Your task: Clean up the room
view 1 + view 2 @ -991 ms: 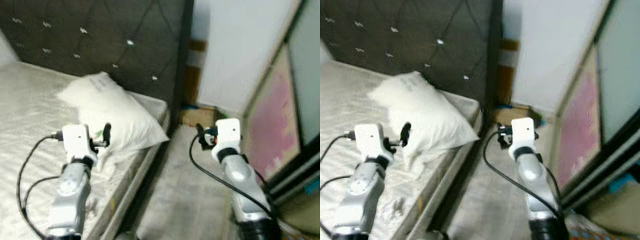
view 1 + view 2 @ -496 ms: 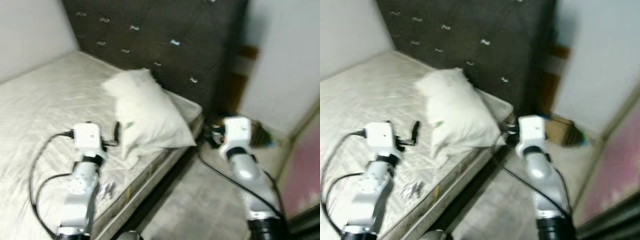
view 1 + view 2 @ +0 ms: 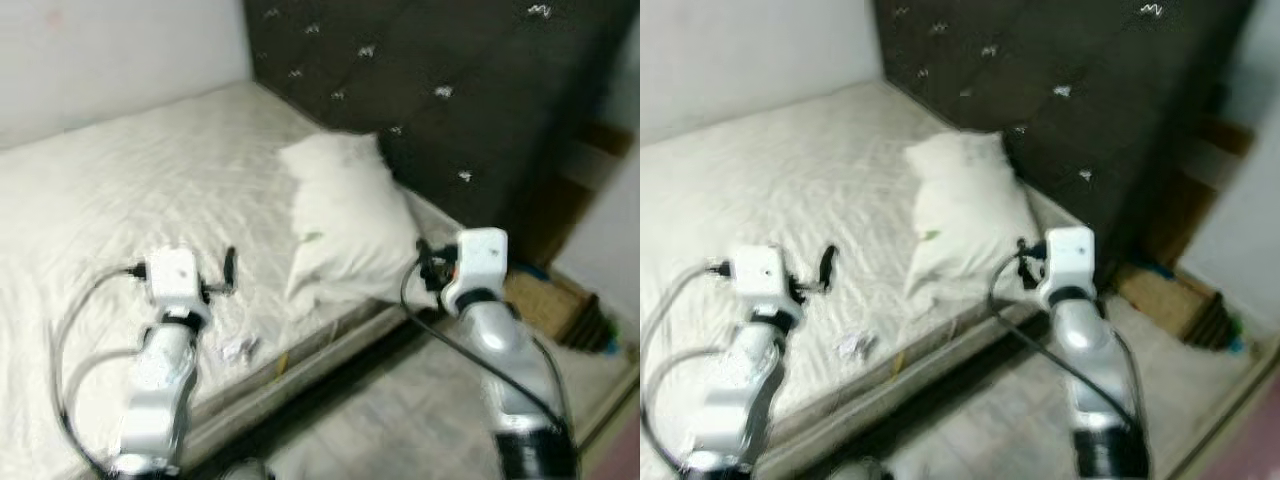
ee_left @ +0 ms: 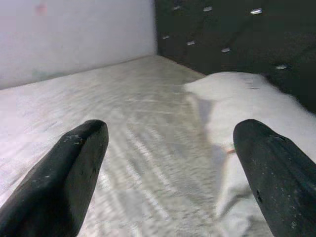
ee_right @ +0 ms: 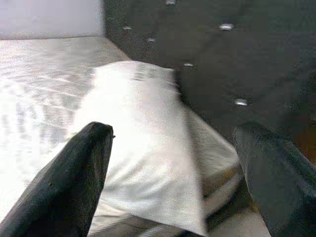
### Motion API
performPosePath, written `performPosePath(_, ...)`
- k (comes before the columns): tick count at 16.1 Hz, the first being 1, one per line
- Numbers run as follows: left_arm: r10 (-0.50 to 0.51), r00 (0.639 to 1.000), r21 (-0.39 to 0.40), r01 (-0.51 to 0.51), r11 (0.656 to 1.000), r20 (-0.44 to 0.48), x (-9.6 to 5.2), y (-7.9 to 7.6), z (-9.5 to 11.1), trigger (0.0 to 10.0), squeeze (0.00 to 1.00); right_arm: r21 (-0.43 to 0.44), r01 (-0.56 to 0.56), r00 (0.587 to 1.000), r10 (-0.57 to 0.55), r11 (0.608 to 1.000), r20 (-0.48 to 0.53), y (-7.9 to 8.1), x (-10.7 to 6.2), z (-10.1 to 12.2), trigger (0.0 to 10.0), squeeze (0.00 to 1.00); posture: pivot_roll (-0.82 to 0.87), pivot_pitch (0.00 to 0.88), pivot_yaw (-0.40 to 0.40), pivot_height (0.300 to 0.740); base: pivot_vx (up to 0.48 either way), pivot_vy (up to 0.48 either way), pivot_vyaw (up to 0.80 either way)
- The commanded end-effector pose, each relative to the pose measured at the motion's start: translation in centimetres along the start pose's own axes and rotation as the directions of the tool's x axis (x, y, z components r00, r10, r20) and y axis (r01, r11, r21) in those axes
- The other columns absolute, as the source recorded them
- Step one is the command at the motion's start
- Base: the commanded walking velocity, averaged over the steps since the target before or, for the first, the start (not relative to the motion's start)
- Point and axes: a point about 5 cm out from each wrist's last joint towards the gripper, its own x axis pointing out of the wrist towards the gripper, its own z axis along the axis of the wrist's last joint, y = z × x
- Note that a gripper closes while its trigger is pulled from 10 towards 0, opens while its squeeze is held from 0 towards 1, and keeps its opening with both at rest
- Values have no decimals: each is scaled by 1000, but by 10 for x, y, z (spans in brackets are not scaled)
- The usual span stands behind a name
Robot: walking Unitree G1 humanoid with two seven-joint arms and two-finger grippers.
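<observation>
A bed (image 3: pixel 120 190) with a pale quilted cover is bounded by a white wall (image 3: pixel 110 50) on its far side and a dark tufted headboard (image 3: pixel 450 90) at its head. Its near edge runs diagonally between the two arms, with open grey floor (image 3: pixel 400 420) along it. A brown box (image 3: pixel 540 295) and a dark object are seen on the floor beyond the right arm, near the headboard's end; both are blurred.

A white pillow (image 3: pixel 345 225) lies on the bed against the headboard, its long axis running from the headboard toward the bed's near edge. A small crumpled white scrap (image 3: pixel 237 348) lies on the cover near the bed's edge, just right of the left arm.

The left gripper (image 4: pixel 168 168) is held above the bed, fingers (image 4: pixel 74 168) spread wide and empty, the pillow ahead and to their right. The right gripper (image 5: pixel 173 173) is held beside the bed's edge, fingers (image 5: pixel 79 173) wide apart, nothing held, the pillow directly ahead of them.
</observation>
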Motion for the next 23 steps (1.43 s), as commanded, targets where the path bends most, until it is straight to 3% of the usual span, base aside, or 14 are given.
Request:
performPosePath(1, 3, 999, 21, -4, 1000, 46, 1, 1, 6, 10000, 0, -4, -18, 1000, 18, 1000, 7, 3, 1, 2, 10000, 0, 6, 0, -11, 740, 0, 0, 788)
performPosePath(14, 11, 998, 29, -13, 1000, 65, 4, -1, 9, 10000, 0, -14, -5, 1000, 5, 1000, 18, 1, 0, 2, 10000, 0, 0, 0, -1, 740, 0, 0, 783)
performPosePath(16, -1, 998, 25, 0, 1000, 67, 4, -2, 10, 10000, 0, 2, 44, 998, -44, 999, 35, -7, 0, 4, 10000, 0, 0, 0, -1, 740, 0, 0, 0)
performPosePath(17, 1, 998, 47, -4, 999, 64, 2, -1, 9, 10000, 0, -19, 71, 997, -71, 997, 3, -11, 0, -1, 10000, 0, -2, 0, 1, 740, 0, 0, 0)
performPosePath(19, 18, 998, 5, -19, 1000, 54, 0, 1, 6, 10000, 0, -96, 109, 993, -113, 989, -30, -12, -1, -8, 10000, 0, -4, 0, 2, 740, 0, 0, 0)
performPosePath(22, -7, 998, -36, 9, 999, 55, 0, 1, 7, 10000, 0, -104, 139, 990, -142, 985, -17, -6, -4, -10, 10000, 0, -2, 0, 0, 740, 0, 0, 0)
performPosePath(23, -31, 997, -44, 34, 998, 66, 0, 0, 9, 10000, 0, -114, 96, 995, -96, 989, 6, 0, -4, -7, 10000, 0, 0, 0, 4, 740, 0, 0, 0)
